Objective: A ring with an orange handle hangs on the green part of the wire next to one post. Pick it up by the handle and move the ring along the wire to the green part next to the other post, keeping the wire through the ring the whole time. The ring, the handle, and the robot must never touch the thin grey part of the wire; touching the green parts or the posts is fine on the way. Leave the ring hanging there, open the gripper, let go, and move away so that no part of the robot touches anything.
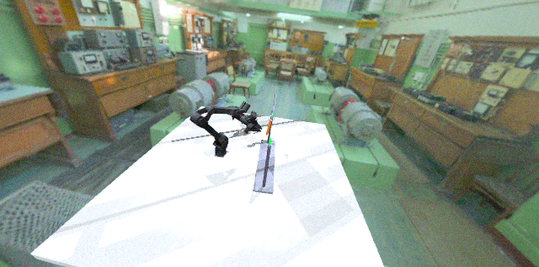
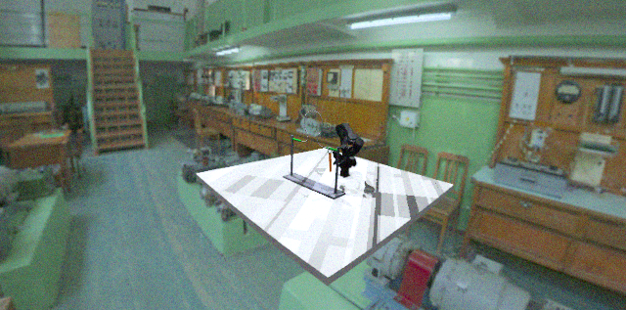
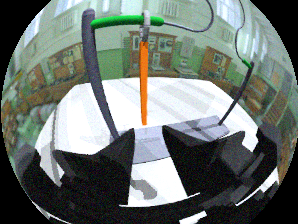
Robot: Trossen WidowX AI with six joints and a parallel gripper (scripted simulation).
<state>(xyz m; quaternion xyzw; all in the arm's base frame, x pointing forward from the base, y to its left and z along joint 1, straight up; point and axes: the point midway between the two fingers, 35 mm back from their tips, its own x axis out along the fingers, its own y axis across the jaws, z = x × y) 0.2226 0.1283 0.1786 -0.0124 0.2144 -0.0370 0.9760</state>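
Orange, the handle (image 1: 269,127) (image 2: 330,162) (image 3: 144,82) hangs upright at twelve o'clock of the gripper (image 1: 260,129) (image 2: 337,159) (image 3: 148,129) in the wrist view, its fingers spread part way with nothing between them. Above it, the ring (image 3: 146,20) hangs on the green part (image 3: 112,21) by the near post (image 2: 336,180) (image 3: 95,75), which stands at roughly half past ten. The other post (image 2: 291,158) (image 3: 236,95) stands towards two o'clock.

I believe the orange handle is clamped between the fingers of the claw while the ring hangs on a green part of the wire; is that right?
Not quite: the orange handle is outside the claw, whose fingers stand apart with nothing between them, as the wrist view shows. The ring does hang on a green part of the wire.
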